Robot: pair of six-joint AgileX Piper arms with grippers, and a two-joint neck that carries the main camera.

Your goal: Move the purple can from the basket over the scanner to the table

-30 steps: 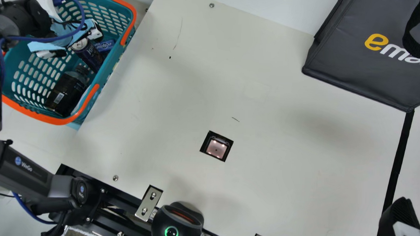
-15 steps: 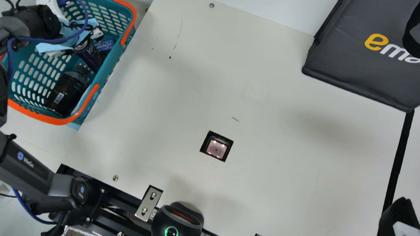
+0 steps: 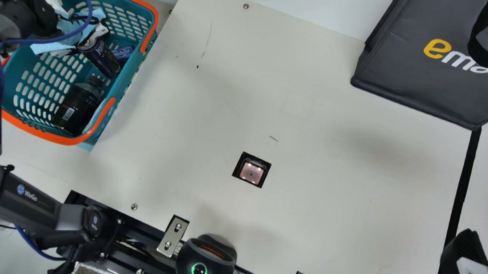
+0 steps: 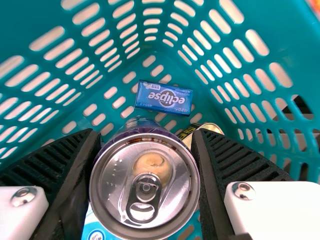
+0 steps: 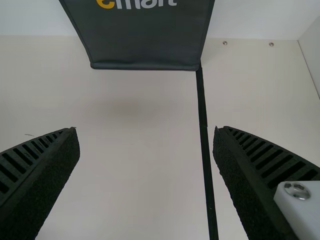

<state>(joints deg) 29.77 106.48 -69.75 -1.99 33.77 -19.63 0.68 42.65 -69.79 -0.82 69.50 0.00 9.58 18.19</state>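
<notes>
The left gripper [image 3: 85, 41] is down inside the teal perforated plastic basket [image 3: 39, 134], its jaws closed against opposite sides of the purple metal can [image 3: 102, 58]. The can leans in the basket, its silver ring-pull end between the ribbed pads. Just beside it lies a small blue box [image 4: 163, 98], and close by, a yellow-and-black item with a pale round end [image 4: 210, 128]. A dark bottle [image 3: 76, 107] lies further along the same basket.

The basket's orange-edged wall stands between the can and the cream table [image 3: 306, 219]. From that wall the tabletop spreads past the square scanner [image 3: 251, 172], set into its surface, to the dark grey bag [image 3: 422, 79] at the far edge. A black strip [image 3: 462, 186] runs from the bag's corner, near the right gripper [image 3: 465, 249], whose jaws are wide apart over the table. A black rounded device [image 3: 210, 256] sits at the near edge.
</notes>
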